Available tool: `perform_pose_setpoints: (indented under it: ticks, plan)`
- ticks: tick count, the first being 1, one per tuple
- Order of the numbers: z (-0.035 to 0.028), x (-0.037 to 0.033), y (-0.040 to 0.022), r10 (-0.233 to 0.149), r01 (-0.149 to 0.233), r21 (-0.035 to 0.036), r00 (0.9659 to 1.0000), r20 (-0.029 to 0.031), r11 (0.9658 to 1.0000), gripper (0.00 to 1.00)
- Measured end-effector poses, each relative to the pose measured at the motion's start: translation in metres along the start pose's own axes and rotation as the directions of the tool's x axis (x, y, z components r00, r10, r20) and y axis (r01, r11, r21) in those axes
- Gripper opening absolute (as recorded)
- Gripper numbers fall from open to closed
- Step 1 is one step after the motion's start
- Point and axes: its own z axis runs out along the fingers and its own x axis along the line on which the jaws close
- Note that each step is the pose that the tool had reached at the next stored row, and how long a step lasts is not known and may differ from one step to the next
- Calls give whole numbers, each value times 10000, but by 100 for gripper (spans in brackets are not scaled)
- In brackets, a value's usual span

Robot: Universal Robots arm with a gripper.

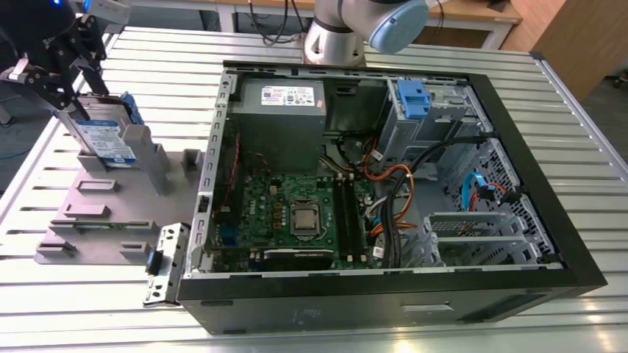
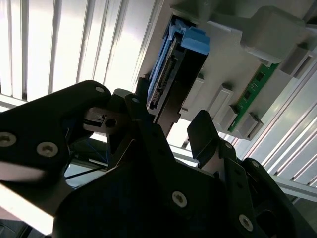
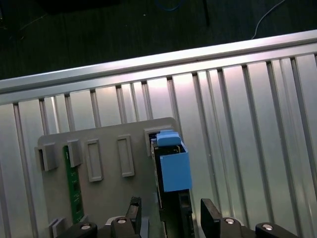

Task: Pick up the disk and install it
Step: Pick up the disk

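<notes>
exterior view: the disk (image 1: 103,136) stood on edge in a slot of the grey holder (image 1: 108,202) on the slatted counter (image 1: 79,309), at the exterior view's left, outside the open computer case (image 1: 393,184). the hand (image 1: 70,92) hung at the disk's upper end.

second wrist view: the black fingers (image 2: 203,131) straddled the disk, one to each broad face. the hand was open and held nothing, and a gap showed at one finger. the disk's connector (image 2: 159,84) faced the hand. a green memory module (image 2: 253,88) sat in the holder nearby.

first wrist view: the fingers stood clear of the disk on both sides. the blue plastic rail (image 3: 174,171) ran along the disk's edge.

handling (judgement): rigid metal body, fairly heavy for its size, smooth-faced, sensitive to shock. grip across the flat faces near the upper end, clear of the connector and the plastic rail.
</notes>
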Motion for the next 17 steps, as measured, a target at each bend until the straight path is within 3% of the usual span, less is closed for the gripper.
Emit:
perform_pose_setpoints:
  ticks: [3,7,11,12,17]
  plan:
    - [1,0,0,-106,106,-3,9999,-2,9999,59]
    - [3,0,0,-586,586,-18,9983,-8,9983,59]
    - [6,0,0,-1062,1062,-33,9943,-12,9943,59]
    - [22,2,1,-1321,1321,-39,9912,-16,9912,59]
    - [37,2,2,-1320,1320,-38,9912,-15,9912,59]
